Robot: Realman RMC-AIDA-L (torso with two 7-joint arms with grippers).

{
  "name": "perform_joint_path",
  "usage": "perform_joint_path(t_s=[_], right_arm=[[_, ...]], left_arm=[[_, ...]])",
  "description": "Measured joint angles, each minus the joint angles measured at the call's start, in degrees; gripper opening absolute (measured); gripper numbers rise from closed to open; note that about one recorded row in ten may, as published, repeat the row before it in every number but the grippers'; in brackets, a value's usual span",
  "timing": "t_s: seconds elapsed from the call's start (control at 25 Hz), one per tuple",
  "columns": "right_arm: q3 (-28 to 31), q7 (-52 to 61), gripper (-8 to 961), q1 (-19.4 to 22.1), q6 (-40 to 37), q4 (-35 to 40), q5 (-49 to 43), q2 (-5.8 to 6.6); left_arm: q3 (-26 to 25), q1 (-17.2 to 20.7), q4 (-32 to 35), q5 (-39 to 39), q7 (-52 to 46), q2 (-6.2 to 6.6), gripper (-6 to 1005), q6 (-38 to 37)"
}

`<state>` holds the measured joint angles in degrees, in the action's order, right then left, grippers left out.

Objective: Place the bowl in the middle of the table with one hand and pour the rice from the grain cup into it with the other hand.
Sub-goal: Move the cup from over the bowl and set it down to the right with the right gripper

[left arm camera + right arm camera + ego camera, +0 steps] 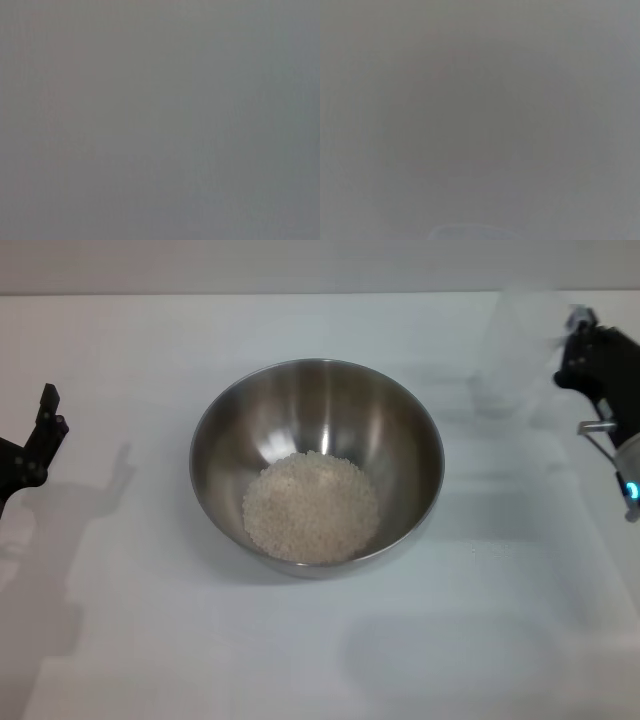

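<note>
1. Bowl [317, 465] sat mid-surface [120, 640], rice [311, 506] heaped inside.
2. Grain cup [512, 355] stood upright far right, just beside right pincer [580, 350]; grip state unreadable.
3. Left pincer [42, 430] idle at left edge, well apart; opening unreadable.

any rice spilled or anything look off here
Nothing stands out. The rice lies in one heap at the bottom of the bowl, and no grains show on the table around it. The grain cup is upright at the far right by the right gripper; the left gripper sits apart at the left edge.
</note>
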<state>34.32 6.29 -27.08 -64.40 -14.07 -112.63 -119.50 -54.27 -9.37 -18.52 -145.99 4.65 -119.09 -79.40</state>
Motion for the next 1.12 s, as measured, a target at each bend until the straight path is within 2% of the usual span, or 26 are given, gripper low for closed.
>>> perform_joint_path(t_s=[0.2,0.6,1.12], right_arm=[[-3.13,-0.58,12,-1.99,3.86,0.46,-0.53,0.13],[-5.01,-0.65,11,-4.56,10.71,1.06,-3.01,0.16],[-5.23,-0.65,14,-4.43,11.98,0.92,-4.89,-0.02]], left_arm=[[0.09,-0.03,-0.03,0.0,0.0,0.0,841,0.12],[0.23,0.02,-0.02,0.0,0.01,0.0,841,0.13],[0.75,-0.04,-0.02,0.0,0.0,0.0,840,0.12]])
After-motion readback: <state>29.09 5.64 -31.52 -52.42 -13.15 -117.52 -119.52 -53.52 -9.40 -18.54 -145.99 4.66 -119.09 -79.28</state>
